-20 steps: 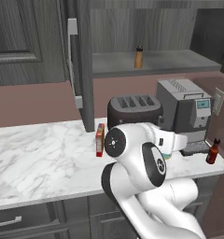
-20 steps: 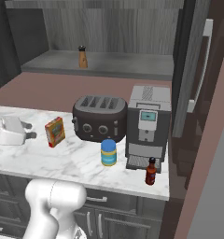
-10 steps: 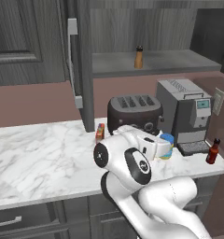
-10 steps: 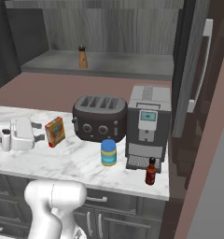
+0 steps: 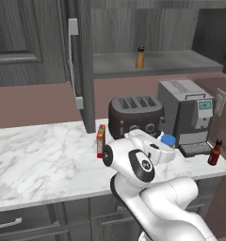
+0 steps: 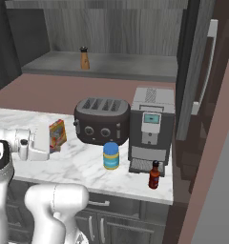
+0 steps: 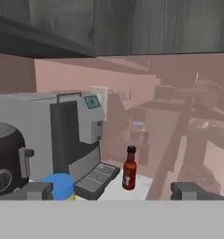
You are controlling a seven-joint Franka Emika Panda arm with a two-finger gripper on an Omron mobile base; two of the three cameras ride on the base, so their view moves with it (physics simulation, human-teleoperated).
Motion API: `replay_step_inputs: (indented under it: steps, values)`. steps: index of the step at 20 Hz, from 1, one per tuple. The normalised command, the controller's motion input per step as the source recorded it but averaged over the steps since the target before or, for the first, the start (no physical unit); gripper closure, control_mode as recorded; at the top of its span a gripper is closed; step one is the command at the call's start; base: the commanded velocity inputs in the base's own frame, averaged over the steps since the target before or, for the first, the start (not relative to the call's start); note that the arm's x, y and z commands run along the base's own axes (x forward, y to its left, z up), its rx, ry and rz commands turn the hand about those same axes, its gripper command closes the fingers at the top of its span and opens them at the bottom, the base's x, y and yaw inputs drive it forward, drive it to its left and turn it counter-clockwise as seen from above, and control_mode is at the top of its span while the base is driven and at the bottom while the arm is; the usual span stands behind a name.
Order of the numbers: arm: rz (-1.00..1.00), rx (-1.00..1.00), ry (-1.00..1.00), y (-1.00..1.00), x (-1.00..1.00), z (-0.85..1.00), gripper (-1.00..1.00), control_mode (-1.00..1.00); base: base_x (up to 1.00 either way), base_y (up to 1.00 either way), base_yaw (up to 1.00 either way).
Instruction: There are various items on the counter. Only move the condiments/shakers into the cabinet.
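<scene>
The small brown shaker (image 5: 140,57) (image 6: 84,57) stands on the cabinet shelf (image 5: 181,63) (image 6: 130,66). On the marble counter (image 5: 44,160), the blue-lidded jar (image 6: 111,155) (image 7: 62,185) stands in front of the toaster. In the left base view my hand partly covers the jar (image 5: 168,140). The dark red bottle (image 5: 214,152) (image 6: 154,175) (image 7: 129,168) stands at the counter's right end by the coffee machine. The red-orange box (image 5: 100,140) (image 6: 57,134) is upright, left of the toaster. My gripper (image 7: 113,191) is open and empty, low over the counter and pointing right, with the jar just beyond its left fingertip (image 7: 34,190).
A dark toaster (image 5: 135,115) (image 6: 101,119) and a grey coffee machine (image 5: 185,115) (image 6: 150,126) line the back of the counter. The tall cabinet door with its silver handle (image 5: 71,61) (image 6: 204,66) stands open. Dark drawers run below the counter.
My hand has edged slightly closer to the jar. The jaws stay wide. None of the items has moved.
</scene>
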Motion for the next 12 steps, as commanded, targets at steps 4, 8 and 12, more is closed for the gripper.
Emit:
replay_step_inputs:
  steps: [4,8,12]
  values:
    - [-0.12,0.00,0.00,-0.21,0.01,-0.41,-1.00,-1.00,0.00,0.00,0.00]
    - [-0.10,0.00,-0.03,-0.18,0.05,-0.43,-1.00,-1.00,0.00,0.00,0.00]
    - [-0.07,0.00,-0.03,-0.18,0.29,-0.37,-1.00,-1.00,0.00,0.00,0.00]
